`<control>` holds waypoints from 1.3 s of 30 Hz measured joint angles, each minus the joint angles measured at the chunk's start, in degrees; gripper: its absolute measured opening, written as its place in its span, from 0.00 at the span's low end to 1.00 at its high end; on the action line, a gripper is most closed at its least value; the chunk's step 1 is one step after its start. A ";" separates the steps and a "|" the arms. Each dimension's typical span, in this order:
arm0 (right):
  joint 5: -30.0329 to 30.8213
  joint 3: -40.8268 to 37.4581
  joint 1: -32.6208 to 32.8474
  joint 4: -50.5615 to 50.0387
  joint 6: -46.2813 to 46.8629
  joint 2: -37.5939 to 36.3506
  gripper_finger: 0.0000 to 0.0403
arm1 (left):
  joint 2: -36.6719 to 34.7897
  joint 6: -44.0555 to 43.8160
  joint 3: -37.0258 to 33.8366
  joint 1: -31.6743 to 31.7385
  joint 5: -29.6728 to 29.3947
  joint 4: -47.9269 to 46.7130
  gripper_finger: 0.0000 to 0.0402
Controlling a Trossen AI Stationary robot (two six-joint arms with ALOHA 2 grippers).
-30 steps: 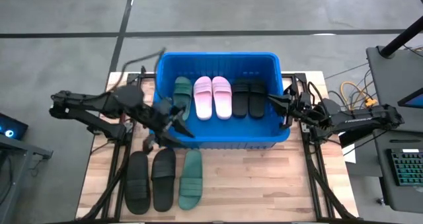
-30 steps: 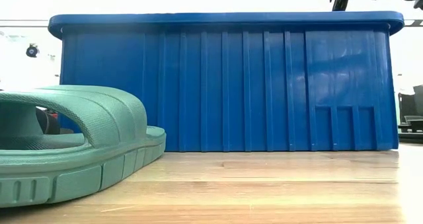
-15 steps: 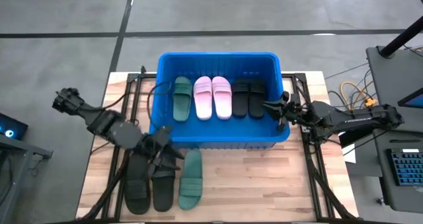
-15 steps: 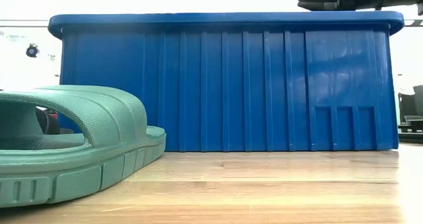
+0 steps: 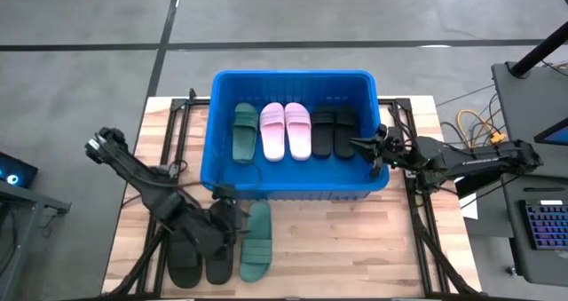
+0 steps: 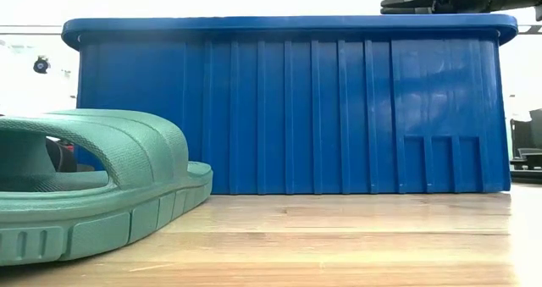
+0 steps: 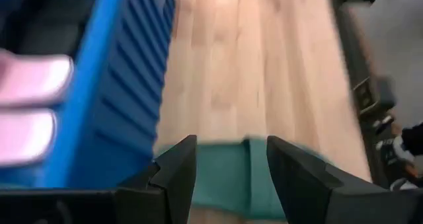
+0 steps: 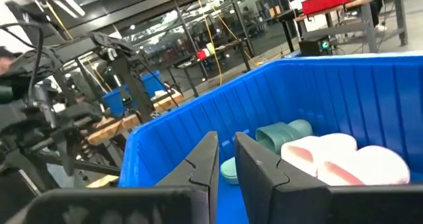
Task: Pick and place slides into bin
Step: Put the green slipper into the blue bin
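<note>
The blue bin [image 5: 293, 184] stands at the table's far middle; it also shows in the low view [image 6: 288, 109]. Inside lie one dark green slide [image 5: 245, 132], a pink pair [image 5: 285, 130] and a black pair [image 5: 335, 130]. On the table near the bin lie two black slides [image 5: 186, 252] [image 5: 216, 264] and a green slide [image 5: 256, 241], sole down. My left gripper [image 5: 229, 225] is open and hovers well above these, its fingers [image 7: 178, 168] pointing toward the green slide [image 7: 248, 174] without touching it. My right gripper [image 5: 353, 144] is shut and empty over the bin's right rim.
Bare wooden table [image 5: 355, 248] lies to the right of the loose slides. The bin's near wall [image 7: 125, 85] stands close to my left gripper. A desk with a keyboard [image 5: 541, 225] is off the table's right side.
My left gripper has swung from the bin's near left corner toward the table's near edge and gone down over the slides on the table. My right gripper has crept a little toward the table's left, over the bin's rim.
</note>
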 joint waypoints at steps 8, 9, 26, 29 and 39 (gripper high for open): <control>0.00 0.00 0.00 0.02 -3.80 -0.09 0.11 | 8.04 -10.72 0.00 -0.89 5.81 3.16 0.42; 0.00 0.00 0.00 0.02 -4.01 -0.09 0.11 | 9.06 -10.71 0.00 -1.24 6.79 4.24 0.42; -0.20 -0.02 0.00 -0.75 -6.84 -0.07 0.11 | 15.15 -13.43 -2.43 4.63 25.48 8.21 0.42; -0.22 -0.02 0.02 -0.89 -7.01 -0.07 0.11 | 14.10 -10.84 -2.65 6.51 25.90 8.33 0.42; -0.24 -0.04 0.02 -4.37 -6.95 -0.11 0.11 | 11.05 -11.08 -1.78 9.49 29.16 8.15 0.42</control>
